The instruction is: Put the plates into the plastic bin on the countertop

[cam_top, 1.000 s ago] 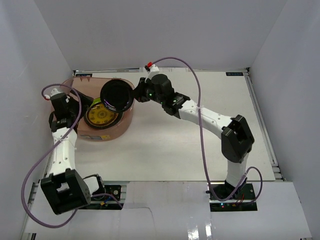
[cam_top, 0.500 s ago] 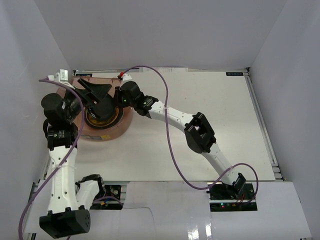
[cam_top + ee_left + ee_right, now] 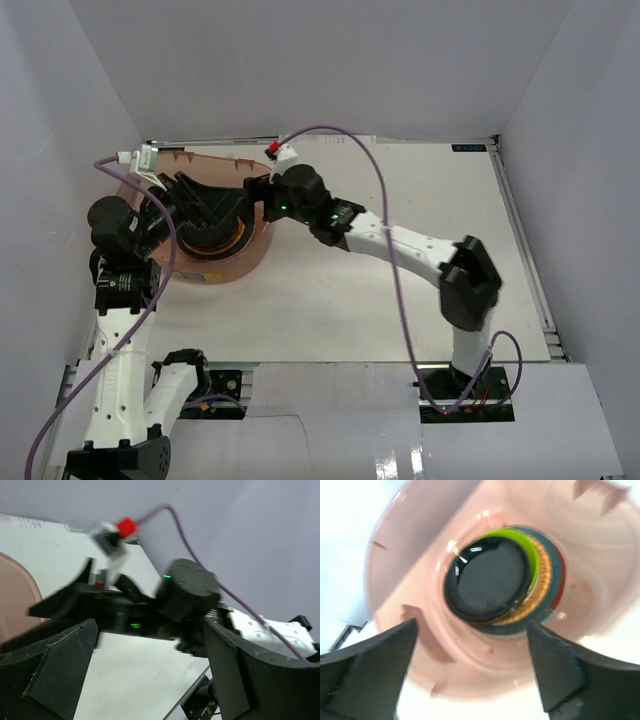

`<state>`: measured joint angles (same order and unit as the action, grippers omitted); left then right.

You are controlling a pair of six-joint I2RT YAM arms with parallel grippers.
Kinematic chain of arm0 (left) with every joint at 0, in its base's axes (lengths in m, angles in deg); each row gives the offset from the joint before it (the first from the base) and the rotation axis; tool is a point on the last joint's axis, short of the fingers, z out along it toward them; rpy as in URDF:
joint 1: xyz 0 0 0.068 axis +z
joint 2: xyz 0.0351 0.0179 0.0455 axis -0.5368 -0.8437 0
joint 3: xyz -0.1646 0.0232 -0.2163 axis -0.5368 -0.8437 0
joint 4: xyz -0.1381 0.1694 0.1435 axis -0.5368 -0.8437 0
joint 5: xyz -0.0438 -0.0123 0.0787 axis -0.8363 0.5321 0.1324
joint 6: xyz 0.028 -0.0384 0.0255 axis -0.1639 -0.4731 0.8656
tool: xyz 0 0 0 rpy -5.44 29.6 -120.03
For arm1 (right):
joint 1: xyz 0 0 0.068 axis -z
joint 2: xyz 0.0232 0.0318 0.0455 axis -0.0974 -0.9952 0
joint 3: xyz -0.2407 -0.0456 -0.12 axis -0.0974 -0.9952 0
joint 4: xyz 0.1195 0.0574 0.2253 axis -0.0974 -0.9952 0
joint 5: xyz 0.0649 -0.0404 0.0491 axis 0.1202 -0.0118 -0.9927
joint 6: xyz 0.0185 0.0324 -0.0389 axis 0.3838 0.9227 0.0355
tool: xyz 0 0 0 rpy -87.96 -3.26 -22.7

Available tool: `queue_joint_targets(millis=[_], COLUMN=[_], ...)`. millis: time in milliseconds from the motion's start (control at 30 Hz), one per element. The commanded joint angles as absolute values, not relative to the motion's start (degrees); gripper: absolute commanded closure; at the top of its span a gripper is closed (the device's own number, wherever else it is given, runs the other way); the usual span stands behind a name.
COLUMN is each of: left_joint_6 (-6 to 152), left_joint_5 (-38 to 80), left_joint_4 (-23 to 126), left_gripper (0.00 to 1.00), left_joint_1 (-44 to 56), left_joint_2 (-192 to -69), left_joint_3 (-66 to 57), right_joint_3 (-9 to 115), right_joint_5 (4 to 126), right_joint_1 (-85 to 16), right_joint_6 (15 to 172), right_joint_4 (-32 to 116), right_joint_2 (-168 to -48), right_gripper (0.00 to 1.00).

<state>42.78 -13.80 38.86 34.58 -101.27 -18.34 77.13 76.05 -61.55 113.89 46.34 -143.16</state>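
Note:
The plastic bin (image 3: 470, 680) is translucent pinkish-brown and stands at the far left of the countertop (image 3: 400, 300). Inside it lie stacked plates: a black plate (image 3: 492, 580) on top, with lime green (image 3: 534, 555), gold patterned (image 3: 547, 582), teal and red rims showing beneath. My right gripper (image 3: 472, 625) hovers open above the stack, nothing between its fingers. From above, the left gripper covers much of the stack (image 3: 228, 240). My left gripper (image 3: 150, 630) is open and empty at the bin's left side (image 3: 165, 215), facing the right arm's wrist.
White walls close in the countertop at the back and both sides. The bin (image 3: 235, 268) stands near the left wall. Both arms' purple cables (image 3: 385, 200) loop above the surface. The right arm's elbow (image 3: 468, 285) stands over the right half.
The right gripper, which was shut on the black plate above the bin, has lowered and opened; the plate now lies on the stack. The left arm has swung up beside the bin.

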Motion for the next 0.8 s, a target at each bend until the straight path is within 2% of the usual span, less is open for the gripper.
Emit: queue_joint_targets(millis=[0,33,233,300,367,400,433,467,500,533,667,767], left_joint_6=[43.6,44.1,42.9,43.0,43.1,43.2,43.2,43.4,43.6,44.4,45.5,47.0], left_joint_5=[-14.2,-14.0,-17.6,-19.3,-20.8,-21.4,-22.3,-23.7,-24.4,-24.8,-27.4,-26.9], left_joint_4=[40.1,40.2,43.7,44.1,44.3,44.4,44.9,45.1,45.1,45.1,45.0,43.7], left_gripper=[0.02,0.02,0.02,0.02,0.02,0.02,0.02,0.02,0.02,0.02,0.02,0.02], left_joint_1=[34.3,34.3,34.3,34.2,34.0,33.7,33.5,33.3,33.3,31.3,30.0,29.6], left_joint_2=[-99.1,-98.9,-96.6,-95.5,-94.6,-93.8,-93.3,-93.0,-92.3,-91.9,-91.1,-91.5], left_joint_3=[-13.5,-12.6,-12.0,-12.7,-14.8,-15.7,-16.7,-18.9,-20.1,-21.4,-27.4,-27.7], right_joint_3=[65.8,57.4,33.8,24.9,17.8,15.8,14.0,11.0,9.9,9.0,7.6,11.9], right_joint_5=[80.4,81.5,93.3,96.5,100.4,102.2,105.5,106.8,108.4,111.0,111.3,110.5], right_joint_1=[-60.7,-60.6,-60.5,-60.6,-60.5,-60.6,-60.6,-60.6,-60.5,-60.6,-60.6,-60.5], right_joint_6=[108.6,107.8,101.1,100.9,101.2,102.1,102.4,102.9,103.7,104.3,104.4,102.1], right_joint_4=[53.7,55.9,55.0,52.4,47.1,45.0,43.0,38.2,36.6,35.1,33.1,32.2], right_joint_2=[-125.2,-121.6,-93.6,-82.1,-70.1,-66.5,-59.5,-56.3,-53.6,-49.1,-45.1,-46.5], right_gripper=[0.01,0.10,0.10,0.10,0.01,0.04,0.24,0.30,0.32,0.09,0.10,0.10])
